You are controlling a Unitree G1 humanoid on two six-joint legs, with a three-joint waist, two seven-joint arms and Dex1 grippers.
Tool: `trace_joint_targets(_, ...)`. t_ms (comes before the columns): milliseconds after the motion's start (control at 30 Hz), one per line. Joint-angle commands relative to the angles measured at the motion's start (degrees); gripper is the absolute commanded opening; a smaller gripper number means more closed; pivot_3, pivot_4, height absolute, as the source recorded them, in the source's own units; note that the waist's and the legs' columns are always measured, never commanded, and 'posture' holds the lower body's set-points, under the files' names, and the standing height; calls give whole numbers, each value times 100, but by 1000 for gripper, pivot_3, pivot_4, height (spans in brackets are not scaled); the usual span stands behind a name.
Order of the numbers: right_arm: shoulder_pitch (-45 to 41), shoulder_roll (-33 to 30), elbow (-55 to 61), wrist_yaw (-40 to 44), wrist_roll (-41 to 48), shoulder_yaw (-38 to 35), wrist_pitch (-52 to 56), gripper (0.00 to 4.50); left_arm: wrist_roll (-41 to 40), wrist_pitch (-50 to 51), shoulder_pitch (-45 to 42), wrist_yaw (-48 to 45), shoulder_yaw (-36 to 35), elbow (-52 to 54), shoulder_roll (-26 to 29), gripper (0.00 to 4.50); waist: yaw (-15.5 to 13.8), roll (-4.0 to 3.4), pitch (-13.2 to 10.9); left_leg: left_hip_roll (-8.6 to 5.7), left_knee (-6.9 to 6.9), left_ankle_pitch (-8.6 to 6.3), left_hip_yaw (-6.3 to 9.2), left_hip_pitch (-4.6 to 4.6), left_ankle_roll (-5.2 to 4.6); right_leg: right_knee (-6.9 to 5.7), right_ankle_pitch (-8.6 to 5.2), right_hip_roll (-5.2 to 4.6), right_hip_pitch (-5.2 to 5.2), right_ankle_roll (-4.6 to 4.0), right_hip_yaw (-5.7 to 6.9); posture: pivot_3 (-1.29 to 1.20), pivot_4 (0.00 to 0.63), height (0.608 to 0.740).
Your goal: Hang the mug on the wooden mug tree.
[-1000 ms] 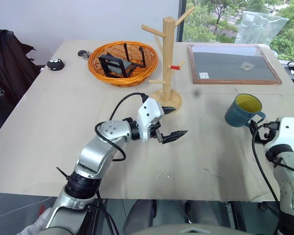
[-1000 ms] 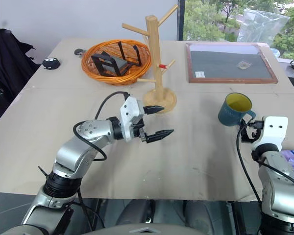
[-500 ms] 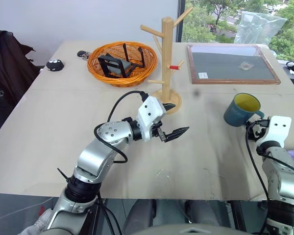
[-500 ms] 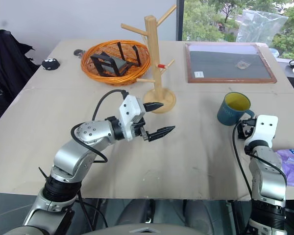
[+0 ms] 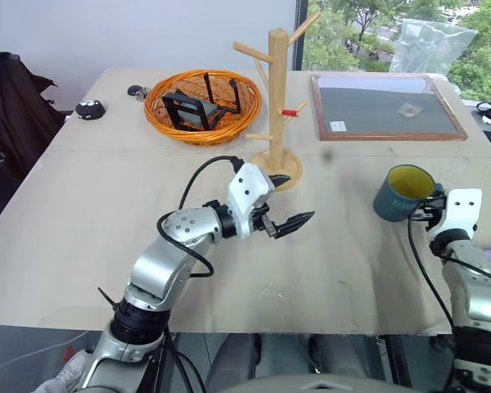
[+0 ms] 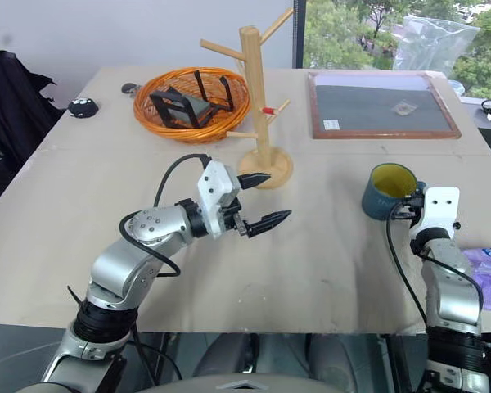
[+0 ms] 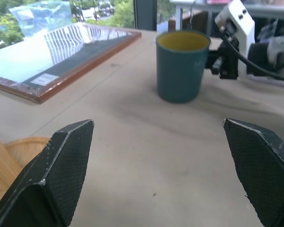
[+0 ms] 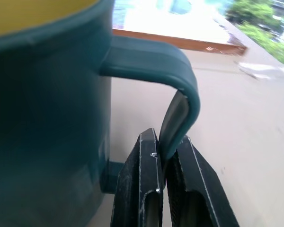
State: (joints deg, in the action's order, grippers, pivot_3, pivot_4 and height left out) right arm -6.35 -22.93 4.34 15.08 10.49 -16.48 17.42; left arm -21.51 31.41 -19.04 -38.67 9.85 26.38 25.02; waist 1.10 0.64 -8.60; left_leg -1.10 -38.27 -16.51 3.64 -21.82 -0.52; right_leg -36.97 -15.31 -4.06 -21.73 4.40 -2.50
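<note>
The mug [image 5: 402, 193] stood upright on the bench [image 5: 90, 213] at its right side, yellow inside showing, handle turned to the right. The right tool [image 8: 166, 163] had its two black fingers pinched together on the lower part of that loop handle, one finger inside the loop and one outside. The left tool [image 5: 287, 202] hung above the middle of the bench, pointing across toward the mug with its jaws spread wide and nothing between them. Just beyond its upper finger sat the round base of the wooden mug tree [image 5: 277, 98], upright, its pegs bare, a red-tipped one facing right. Farther back on the left lay an orange wicker basket [image 5: 203, 105] holding a dark folded stand, and to the right of the tree a wood-framed dark board [image 5: 387, 106] lay flat.
</note>
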Motion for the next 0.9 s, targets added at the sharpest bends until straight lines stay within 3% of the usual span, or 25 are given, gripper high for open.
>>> trace_joint_targets(33,-417,-869,843,1395,691,251,475,28,-203,-288,336,-130,-407,136,96,4500,35,-4,-3,0,2,0,-6,3,-1,-1,0,0,0,0,-5,0,150,740)
trace_joint_targets(167,-1520,-1802,1330,2445,1310,757,1510,28,-757,-594,736,-299,-1070,135,-22,4500,135,-8,-8,17,0,-14,-2,2,-25,0,0,2,0,0,-2,0,150,740)
trace_joint_targets(333,-3345,-2156,1164,3263,1438,1809,2381,28,-1279,-1166,1072,-373,-1838,-67,-296,4500,75,0,-6,27,0,-15,17,-2,-25,9,0,1,3,-2,18,0,150,740)
trace_joint_targets(567,-5445,-1312,-3,3108,1268,2603,3450,28,-1438,-1867,1372,-270,-2427,-11,-452,4500,-28,12,-8,21,-2,0,15,-27,1,14,2,-10,-21,-2,17,0,150,740)
trace_joint_targets(767,-5999,-907,-752,3269,1048,2957,3540,28,-1656,-2014,1758,-96,-2564,273,-519,4500,-23,19,-4,14,-9,0,17,-100,2,1,3,-21,-96,-2,20,0,150,740)
trace_joint_targets(900,-6197,-795,-1055,3470,900,3151,3515,28,-1722,-2059,1933,-8,-2590,358,-528,4500,-17,19,-4,13,-4,1,14,-102,3,-2,3,-22,-103,-2,21,0,150,740)
